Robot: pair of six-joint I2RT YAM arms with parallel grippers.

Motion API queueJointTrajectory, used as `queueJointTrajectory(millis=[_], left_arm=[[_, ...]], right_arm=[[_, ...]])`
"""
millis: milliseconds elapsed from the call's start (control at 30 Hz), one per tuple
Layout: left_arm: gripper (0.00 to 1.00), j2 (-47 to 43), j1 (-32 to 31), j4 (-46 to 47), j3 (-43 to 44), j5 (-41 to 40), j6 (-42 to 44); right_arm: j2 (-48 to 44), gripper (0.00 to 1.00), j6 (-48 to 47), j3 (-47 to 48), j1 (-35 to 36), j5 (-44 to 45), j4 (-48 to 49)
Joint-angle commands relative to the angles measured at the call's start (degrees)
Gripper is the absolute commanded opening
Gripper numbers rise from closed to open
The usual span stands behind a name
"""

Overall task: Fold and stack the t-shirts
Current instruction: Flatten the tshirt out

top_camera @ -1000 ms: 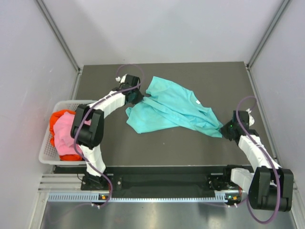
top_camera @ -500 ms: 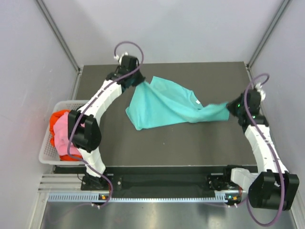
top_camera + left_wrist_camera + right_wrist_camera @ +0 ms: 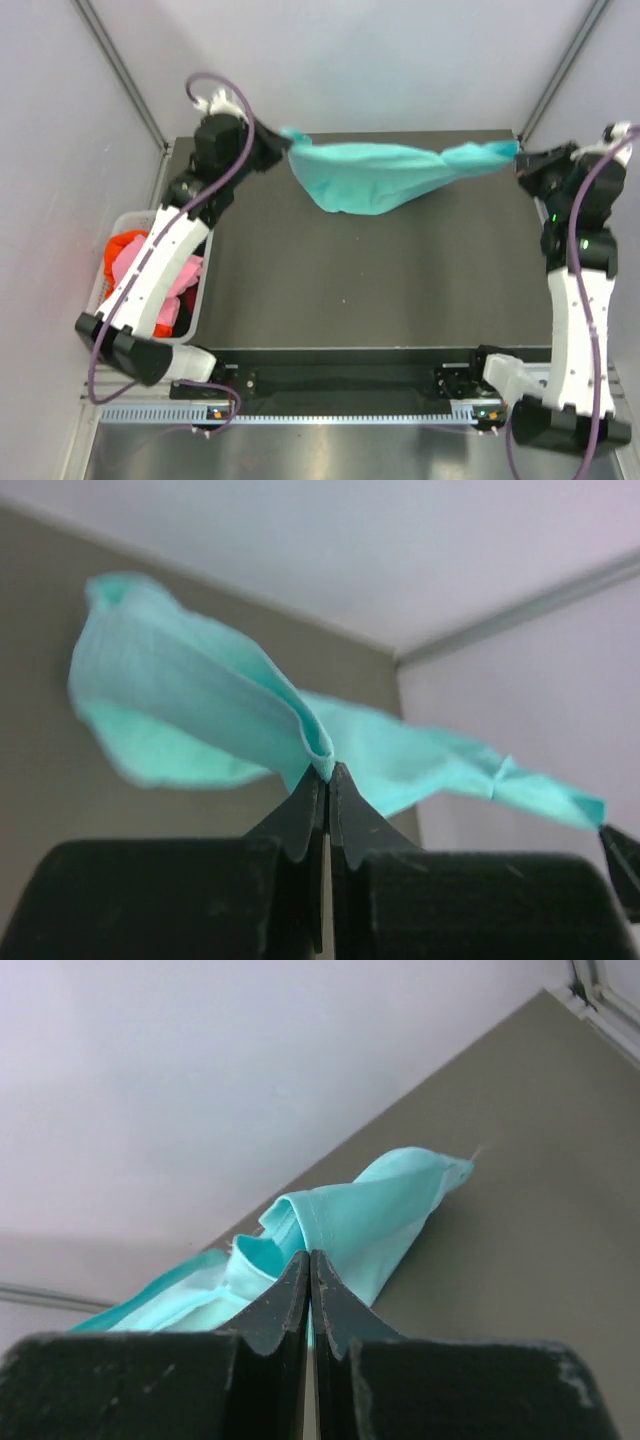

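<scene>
Over table (image 3: 380, 290), teal t-shirt (image 3: 375, 175) pinched by left gripper (image 3: 285, 138), right gripper (image 3: 520, 152), seemingly airborne

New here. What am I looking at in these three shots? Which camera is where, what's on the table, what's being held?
Two robot arms are bolted at the near edge of a dark table. The wide picture comes from a fixed camera above and behind them, so their bases sit at the bottom. The other two pictures come from a small camera on each wrist, looking out past that arm's own two black fingers.

The left gripper and the right gripper are each shut on one end of a teal t-shirt. It hangs stretched between them over the far side of the table, sagging in the middle. In both wrist views the fingers are pinched together with cloth between them.

On the table at the left stands a white lattice basket holding a pink shirt and a red-orange shirt.
</scene>
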Motion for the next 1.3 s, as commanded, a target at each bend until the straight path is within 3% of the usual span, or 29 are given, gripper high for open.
queueJointTrajectory(millis=[0, 133, 200, 300, 400, 567, 667, 900, 1267], left_arm=[[0.0, -8.44, -3.11, 2.77, -19.94, 2.6, -1.75], [0.0, -19.52, -8.12, 1.99, -41.43, 2.16, -3.51], [0.0, -25.5, -9.09, 2.68, -53.7, 2.77, -6.66], [0.0, -30.43, -9.36, 7.94, -67.17, 5.14, -10.89], [0.0, -31.32, -9.54, 12.79, -73.45, 7.87, -12.83], [0.0, -28.69, -9.8, 10.43, -72.6, 7.44, -8.89], [0.0, -27.02, -9.8, 10.24, -71.8, 8.22, -7.91], [0.0, -25.7, -9.8, 13.85, -73.2, 9.81, -7.47], [0.0, -27.8, -9.8, 13.5, -73.2, 9.72, -5.8]], right_arm=[[-14.01, 0.0, -1.3, -11.25, -0.46, -0.23, -12.37], [-29.34, 0.0, -0.5, -34.85, -0.38, 3.46, -19.5], [-35.84, 0.0, 0.63, -40.79, -0.38, 3.11, -22.32], [-38.85, 0.0, 2.39, -49.76, -0.37, 2.05, -25.49], [-38.78, 0.06, 3.89, -55.58, -0.29, 2.66, -24.44], [-36.05, 0.37, 4.33, -53.74, -0.38, 5.82, -25.66], [-34.82, 0.45, 6.17, -52.86, -0.29, 8.46, -27.07], [-32.46, 0.53, 10.83, -52.42, -0.29, 11.45, -27.16], [-26.29, 0.54, 14.79, -50.57, -0.37, 10.4, -25.41]])
